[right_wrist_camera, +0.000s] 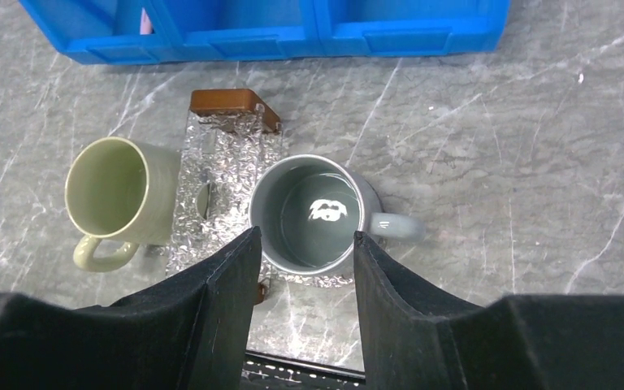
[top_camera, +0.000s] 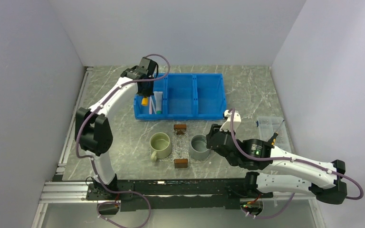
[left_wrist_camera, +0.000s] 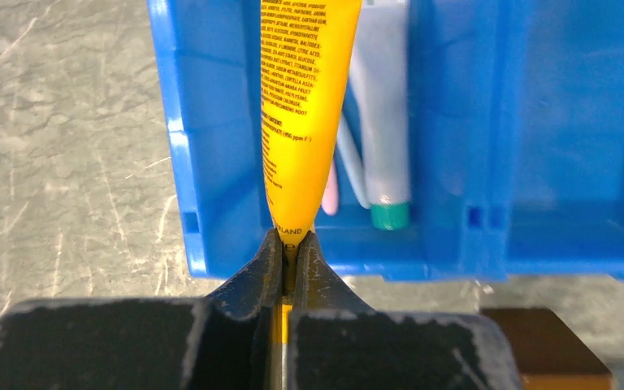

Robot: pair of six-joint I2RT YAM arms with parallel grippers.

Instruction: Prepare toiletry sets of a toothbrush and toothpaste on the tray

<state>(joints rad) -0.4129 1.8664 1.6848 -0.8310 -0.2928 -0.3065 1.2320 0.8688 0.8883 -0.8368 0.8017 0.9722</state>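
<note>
Top camera first: your left gripper (top_camera: 145, 91) is out over the left compartment of the blue bin (top_camera: 209, 97) at the far side of the table, with the yellow toothpaste (top_camera: 144, 101) right under it. The white toothpaste (top_camera: 158, 102) lies in that same compartment, just to its right. The glittery tray (top_camera: 181, 145) sits nearer you, between the green mug (top_camera: 160, 145) and the grey mug (top_camera: 199, 147), with a brown block (top_camera: 180, 127) at its far end and another at its near end. Your right gripper (top_camera: 211, 140) hangs by the grey mug, and a clear box (top_camera: 270, 124) sits far right.

Left wrist now: the jaws are pinched tight on the flat crimped end of the yellow tube (printed side facing the camera). Beyond it in the bin you can see the pink toothbrush (left_wrist_camera: 331, 195), the pale toothbrush (left_wrist_camera: 349, 162) and the white tube's teal cap.

Right wrist: the fingers (right_wrist_camera: 227, 276) are spread apart with nothing between them, poised over the grey mug. The tray lies left of that mug.
</note>
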